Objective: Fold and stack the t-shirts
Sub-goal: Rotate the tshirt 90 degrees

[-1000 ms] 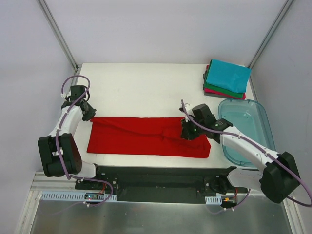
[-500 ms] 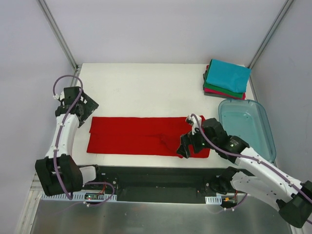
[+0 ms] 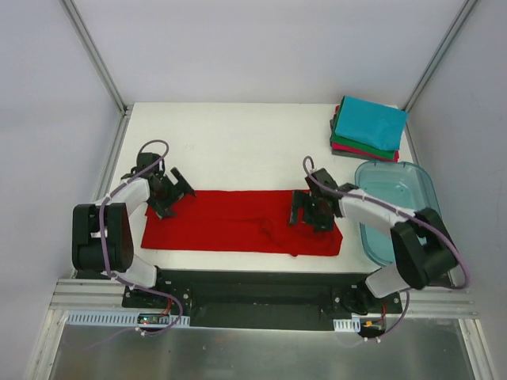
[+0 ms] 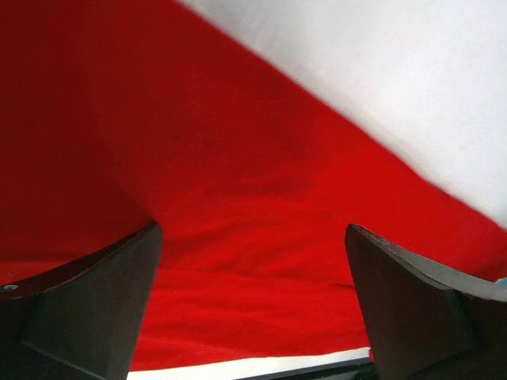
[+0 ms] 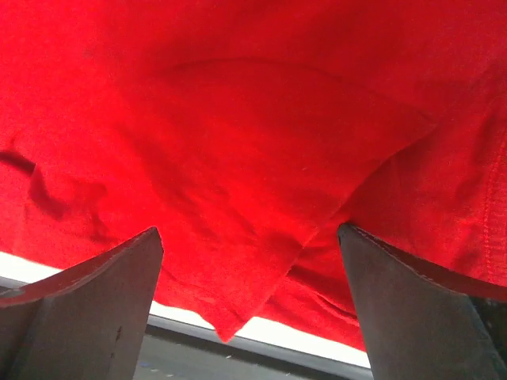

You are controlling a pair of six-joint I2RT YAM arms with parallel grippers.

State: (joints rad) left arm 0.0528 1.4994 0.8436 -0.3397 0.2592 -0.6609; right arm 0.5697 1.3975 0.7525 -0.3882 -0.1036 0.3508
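Observation:
A bright red t-shirt (image 3: 238, 222) lies folded into a long flat band across the near part of the white table. My left gripper (image 3: 173, 192) hovers over the band's far left corner with its fingers wide open and nothing between them. My right gripper (image 3: 310, 214) is open above the band's right part. In the left wrist view, red cloth (image 4: 238, 206) fills the space between the fingers. The right wrist view shows a folded-over pointed flap (image 5: 261, 237) of the shirt between the open fingers. A stack of folded t-shirts (image 3: 368, 127), teal on top, sits at the far right corner.
A clear bluish plastic tub (image 3: 400, 210) stands at the right edge, close beside my right arm. The table's near edge with a dark rail (image 3: 253, 285) runs just below the red shirt. Metal frame posts (image 3: 95, 55) rise at the far corners.
Both grippers opened and let go of the red shirt. The left one swung in from the table's left edge over the band's far left corner; the right moved back over the band's right part.

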